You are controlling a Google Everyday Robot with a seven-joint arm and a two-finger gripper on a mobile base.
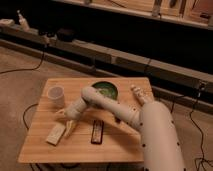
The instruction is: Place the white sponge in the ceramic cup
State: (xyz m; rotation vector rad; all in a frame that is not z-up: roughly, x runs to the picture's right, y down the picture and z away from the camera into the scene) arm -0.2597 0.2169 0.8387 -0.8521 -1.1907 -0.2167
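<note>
The white sponge (55,134) lies flat on the wooden table (120,147) near its front left. The ceramic cup (55,95) stands upright at the table's back left. My arm reaches from the lower right, bends beside the green bowl, and comes down to the left. The gripper (68,123) is low over the table, just right of the sponge's far end and in front of the cup. Whether it touches the sponge cannot be told.
A wide green bowl (105,90) sits at the back middle. A black remote-like bar (97,132) lies right of the sponge. A white bottle-like object (140,95) lies at the back right. Cables run on the floor, and shelving stands behind the table.
</note>
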